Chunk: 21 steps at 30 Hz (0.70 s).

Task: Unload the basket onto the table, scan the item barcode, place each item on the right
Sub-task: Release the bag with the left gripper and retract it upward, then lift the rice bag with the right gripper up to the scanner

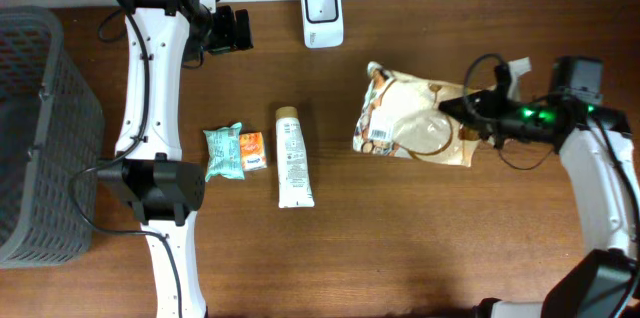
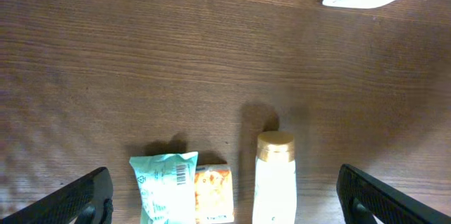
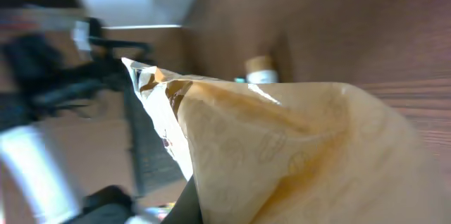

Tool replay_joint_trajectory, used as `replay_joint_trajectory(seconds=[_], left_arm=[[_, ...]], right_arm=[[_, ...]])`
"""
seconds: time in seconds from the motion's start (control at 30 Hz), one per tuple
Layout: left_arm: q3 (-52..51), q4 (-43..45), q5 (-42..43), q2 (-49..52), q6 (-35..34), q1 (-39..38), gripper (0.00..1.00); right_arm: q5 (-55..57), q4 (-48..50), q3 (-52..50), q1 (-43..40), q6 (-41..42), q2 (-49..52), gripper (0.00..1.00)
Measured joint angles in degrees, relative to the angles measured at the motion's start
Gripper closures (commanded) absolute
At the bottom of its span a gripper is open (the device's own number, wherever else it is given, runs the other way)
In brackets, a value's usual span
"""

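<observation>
Right gripper [image 1: 455, 110] clenched on edge of bag [image 1: 405, 118]. Bag right of centre, below-right of scanner [image 1: 322, 15]. Left gripper [image 1: 232, 30] released, jaws wide, left of scanner.

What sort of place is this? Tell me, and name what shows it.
Probably a mock shop checkout: a white barcode scanner, a grey mesh basket, and packaged goods such as a tube and a snack bag.

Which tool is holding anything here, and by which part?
The right tool is shut on the beige snack bag, gripping the edge nearest its own arm. The left tool is open and holds nothing.
</observation>
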Motion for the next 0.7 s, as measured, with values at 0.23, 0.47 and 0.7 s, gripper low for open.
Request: replay_joint_trajectory(seconds=[0.23, 0.47, 0.7], left_arm=[[0.0, 0.0, -0.2, 0.0, 0.0, 0.0, 0.01], [0.0, 0.0, -0.2, 0.0, 0.0, 0.0, 0.01], [0.0, 0.0, -0.4, 0.0, 0.0, 0.0, 0.01]], right_arm=[[-8.7, -0.2, 0.5, -4.4, 4.8, -0.3, 0.96], [1.1, 2.1, 0.5, -0.1, 5.4, -0.3, 0.96], [16.3, 3.3, 9.1, 10.1, 6.7, -0.3, 0.96]])
